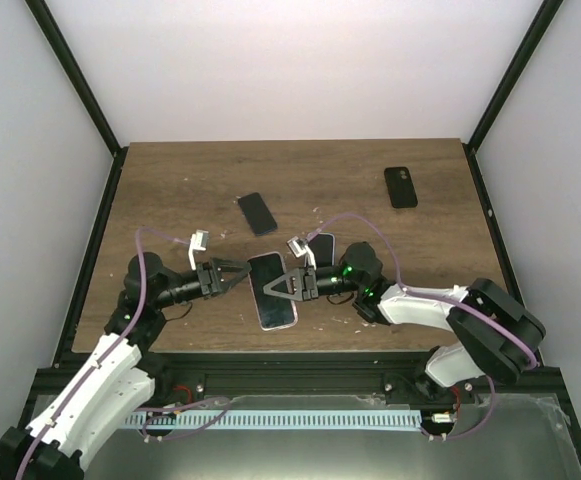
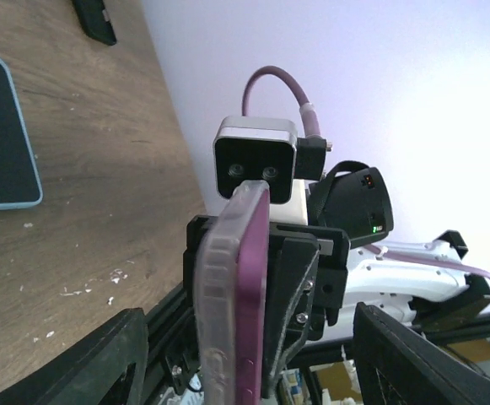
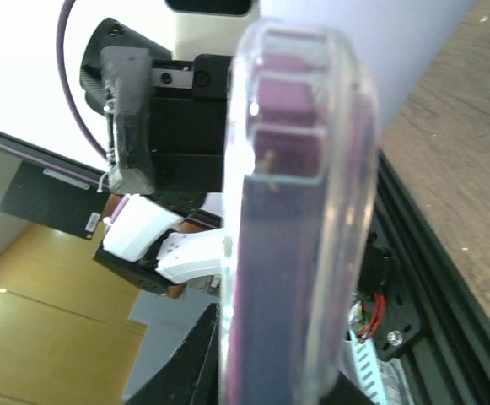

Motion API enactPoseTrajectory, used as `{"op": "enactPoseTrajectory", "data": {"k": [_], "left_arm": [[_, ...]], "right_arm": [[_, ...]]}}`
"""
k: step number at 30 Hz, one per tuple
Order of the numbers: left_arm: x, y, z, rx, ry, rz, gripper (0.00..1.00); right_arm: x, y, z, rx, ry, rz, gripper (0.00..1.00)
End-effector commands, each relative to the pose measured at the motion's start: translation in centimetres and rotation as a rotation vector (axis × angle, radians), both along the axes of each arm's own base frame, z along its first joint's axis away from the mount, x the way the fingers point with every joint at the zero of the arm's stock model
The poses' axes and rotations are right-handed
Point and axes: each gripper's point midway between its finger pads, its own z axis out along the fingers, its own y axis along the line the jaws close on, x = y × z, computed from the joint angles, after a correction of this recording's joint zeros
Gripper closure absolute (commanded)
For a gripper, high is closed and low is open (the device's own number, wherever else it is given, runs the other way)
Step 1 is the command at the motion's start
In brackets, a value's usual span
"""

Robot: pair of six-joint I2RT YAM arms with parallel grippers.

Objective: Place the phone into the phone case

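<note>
My left gripper (image 1: 244, 279), jaws spread and holding nothing, hovers just left of the phone case (image 2: 215, 278), whose long axis runs crosswise to my reach with the purple phone (image 1: 274, 312) seated inside, while my right gripper (image 1: 276, 287) pinches its right edge.

A brown wooden table (image 1: 170, 180) bears a black slab phone (image 1: 401, 187) far right. Another black phone (image 1: 257, 213) lies centrally, a blue-rimmed slab (image 1: 323, 242) nearer.
</note>
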Motion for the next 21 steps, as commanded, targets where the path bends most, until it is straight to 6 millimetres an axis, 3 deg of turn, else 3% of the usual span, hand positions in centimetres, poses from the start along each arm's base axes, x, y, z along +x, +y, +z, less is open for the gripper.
{"op": "enactPoseTrajectory", "data": {"k": [1,8,12,16,21], "left_arm": [[-0.8,-0.2,2.3,-0.099,-0.065,-0.047,0.35],[-0.8,-0.2,2.0,-0.118,-0.048,-0.04,0.54],[-0.6,-0.1,1.5,-0.119,-0.023,-0.03,0.75],[-0.4,-0.1,2.2,-0.131,-0.046,-0.021,0.89],[0.0,-0.1,1.7,-0.085,-0.017,-0.013,0.97]], "right_arm": [[-1.2,0.4,4.7,0.15,-0.057,0.067,0.88],[-1.6,0.9,5.0,0.182,-0.033,0.1,0.87],[-1.7,1.0,4.8,0.181,-0.029,0.101,0.86],[-1.7,1.0,4.5,0.17,-0.024,0.1,0.77],[-1.5,1.0,3.6,0.137,-0.008,0.075,0.64]]}}
